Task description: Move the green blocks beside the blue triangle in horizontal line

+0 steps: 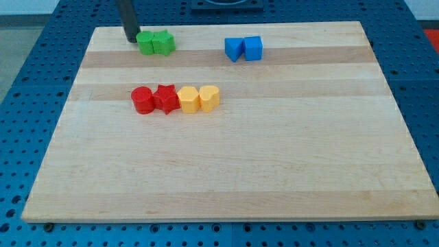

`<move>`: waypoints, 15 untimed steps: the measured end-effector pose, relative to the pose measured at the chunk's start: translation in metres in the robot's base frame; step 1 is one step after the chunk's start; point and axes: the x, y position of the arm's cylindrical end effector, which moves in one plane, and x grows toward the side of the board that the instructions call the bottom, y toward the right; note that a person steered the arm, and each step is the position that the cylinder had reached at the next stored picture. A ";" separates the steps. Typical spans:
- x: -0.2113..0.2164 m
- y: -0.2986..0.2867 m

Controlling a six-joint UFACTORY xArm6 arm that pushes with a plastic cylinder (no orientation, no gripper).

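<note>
Two green blocks sit touching at the board's top left: a left one (145, 42) and a right one (163, 42), shapes unclear. My tip (130, 39) rests just left of the left green block, touching or nearly touching it. The blue triangle (234, 49) lies to the view's right of the greens, with a blue cube (253, 48) touching its right side. A gap of bare wood separates the greens from the blue pair.
A row of touching blocks lies below: a red cylinder (143, 99), a red star (165, 99), a yellow block (187, 99) and a second yellow block (209, 98). The wooden board (226, 171) sits on a blue perforated table.
</note>
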 end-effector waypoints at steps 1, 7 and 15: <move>0.008 0.022; 0.008 0.086; 0.044 0.024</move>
